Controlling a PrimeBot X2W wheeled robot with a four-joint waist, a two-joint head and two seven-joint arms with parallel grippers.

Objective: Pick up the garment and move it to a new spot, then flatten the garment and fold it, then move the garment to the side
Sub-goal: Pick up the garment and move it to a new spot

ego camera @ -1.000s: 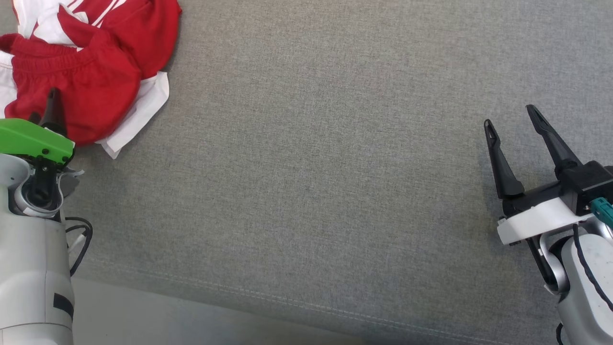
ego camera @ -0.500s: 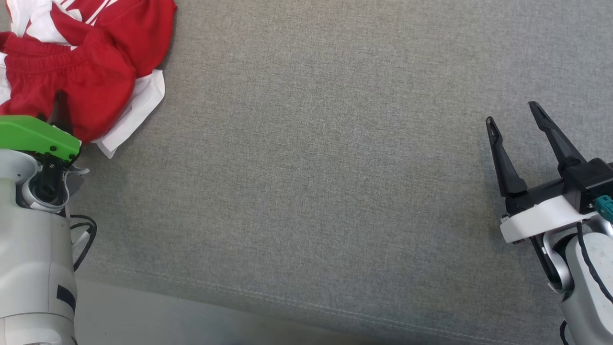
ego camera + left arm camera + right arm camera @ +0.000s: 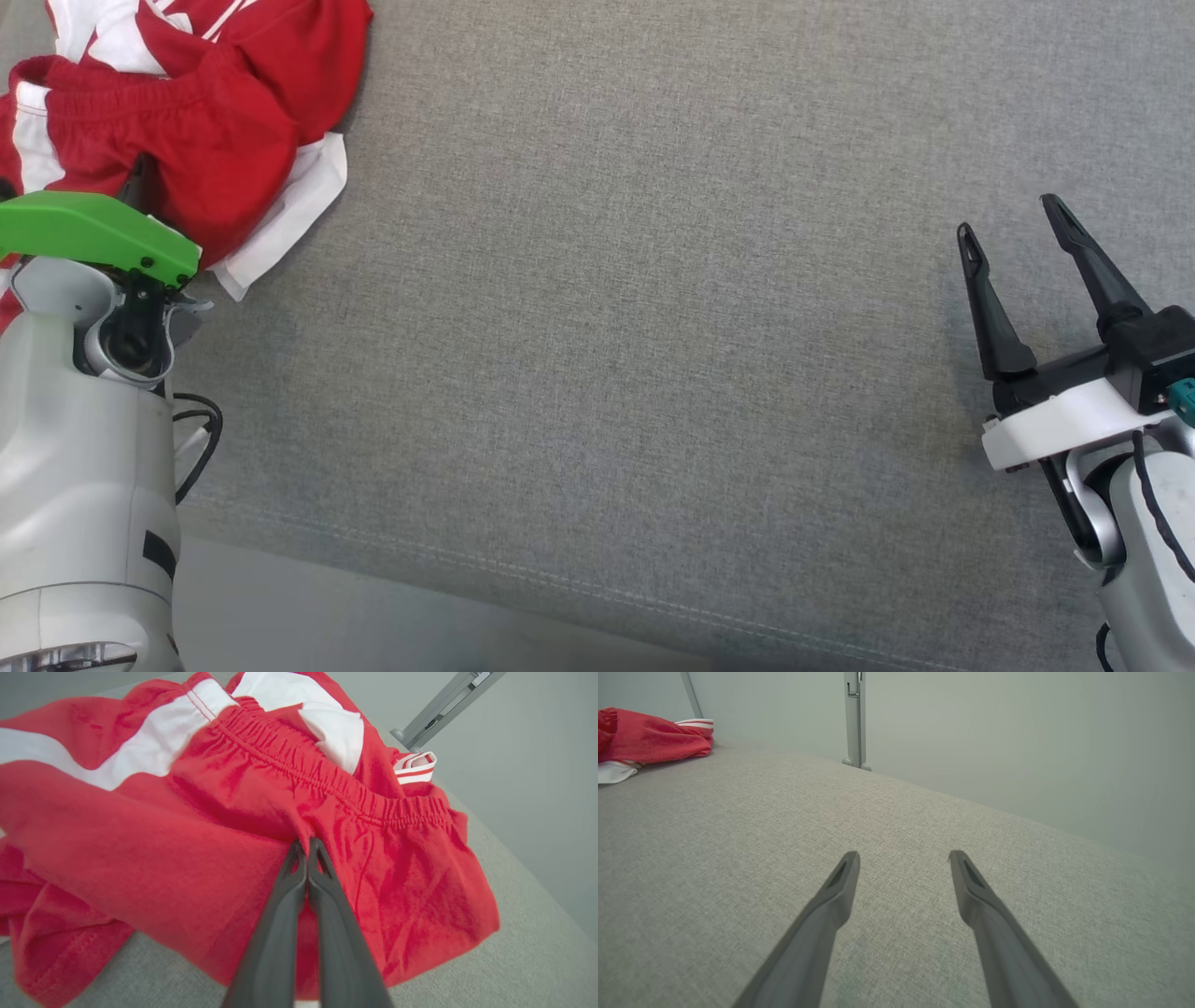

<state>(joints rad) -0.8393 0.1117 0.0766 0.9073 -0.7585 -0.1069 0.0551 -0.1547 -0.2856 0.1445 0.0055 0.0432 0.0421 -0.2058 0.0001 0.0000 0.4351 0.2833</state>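
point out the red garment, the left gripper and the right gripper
red garment (image 3: pixel 224 140), head view, on the red fabric below the waistband
left gripper (image 3: pixel 304 844), left wrist view, at its shut fingertips pinching the fabric
right gripper (image 3: pixel 903 855), right wrist view, midway between its open fingertips

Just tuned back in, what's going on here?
The left end effector is shut on a fold of the red and white garment, just below its elastic waistband, at the left of the grey surface. The garment is crumpled, not yet flattened. The right end effector is open over bare surface on the right, holding nothing.
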